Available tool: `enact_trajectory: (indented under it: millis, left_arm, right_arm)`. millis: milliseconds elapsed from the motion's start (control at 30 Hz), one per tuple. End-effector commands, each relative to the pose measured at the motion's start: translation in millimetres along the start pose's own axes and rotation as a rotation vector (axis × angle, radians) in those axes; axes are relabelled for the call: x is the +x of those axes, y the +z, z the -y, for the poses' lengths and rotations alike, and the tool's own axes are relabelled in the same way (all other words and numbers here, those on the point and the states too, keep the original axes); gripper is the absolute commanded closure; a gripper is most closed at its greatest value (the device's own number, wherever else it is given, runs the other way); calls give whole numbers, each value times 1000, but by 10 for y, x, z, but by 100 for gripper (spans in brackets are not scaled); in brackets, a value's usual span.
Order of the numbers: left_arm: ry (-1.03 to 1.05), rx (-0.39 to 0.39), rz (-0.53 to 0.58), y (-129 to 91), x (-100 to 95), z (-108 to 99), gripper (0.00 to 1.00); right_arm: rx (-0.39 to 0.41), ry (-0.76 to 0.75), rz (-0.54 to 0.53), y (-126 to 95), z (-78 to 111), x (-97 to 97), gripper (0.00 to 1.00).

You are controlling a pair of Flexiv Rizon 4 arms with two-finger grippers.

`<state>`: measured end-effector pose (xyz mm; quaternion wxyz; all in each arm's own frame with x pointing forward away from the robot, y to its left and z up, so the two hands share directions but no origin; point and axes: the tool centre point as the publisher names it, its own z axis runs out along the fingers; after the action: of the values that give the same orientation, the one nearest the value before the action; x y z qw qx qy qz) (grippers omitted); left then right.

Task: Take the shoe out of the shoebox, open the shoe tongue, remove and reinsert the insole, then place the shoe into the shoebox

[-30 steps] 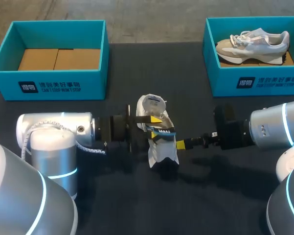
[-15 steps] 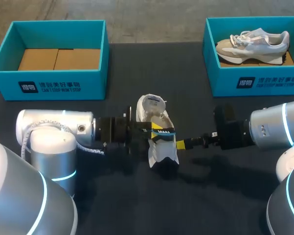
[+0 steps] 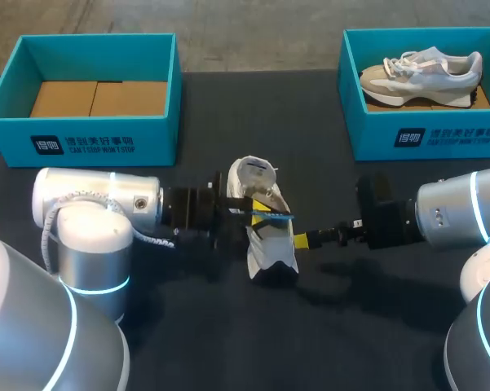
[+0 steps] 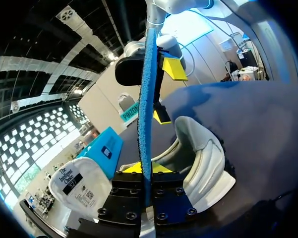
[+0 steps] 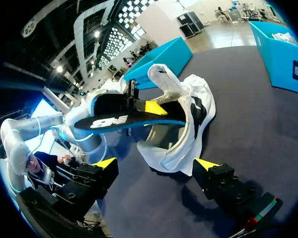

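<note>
A white shoe [image 3: 271,254] lies on the dark table between my two arms, its tongue [image 3: 251,173] folded back. My left gripper [image 3: 262,210] is shut on the edge of the insole [image 3: 275,218], which is black on top and blue underneath. The insole sticks partly out of the shoe opening. In the left wrist view the insole [image 4: 146,89] runs edge-on from the left gripper [image 4: 145,171] over the shoe [image 4: 201,161]. My right gripper [image 3: 302,240] is open beside the shoe; in its wrist view the right gripper [image 5: 155,166] faces the shoe [image 5: 191,119] and insole [image 5: 114,119].
A teal shoebox [image 3: 33,138] at the back left holds only cardboard. A second teal shoebox [image 3: 424,134] at the back right holds another pale shoe [image 3: 420,69]. Bare dark table [image 3: 228,342] stretches in front of the shoe.
My left gripper's fingers closed on the insole, and the left arm shifted slightly towards the shoe. The right arm stayed still.
</note>
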<state>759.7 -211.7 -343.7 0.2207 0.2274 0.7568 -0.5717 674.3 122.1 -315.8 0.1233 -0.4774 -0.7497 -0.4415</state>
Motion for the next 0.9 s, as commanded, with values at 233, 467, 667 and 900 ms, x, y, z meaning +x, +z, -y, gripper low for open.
enact_trajectory:
  millis: [233,467,667,900]
  left_arm:
    - [-11,-42,6,-9,31,28,100]
    - [-4,-9,20,-9,3,183,67]
    - [1,9,10,18,11,254,78]
    - [2,2,-19,44,47,256,100]
  right_arm:
    - [3,2,9,32,-10,21,0]
    - [3,2,9,32,-10,21,0]
    - [3,2,9,32,-10,21,0]
    - [3,2,9,32,-10,21,0]
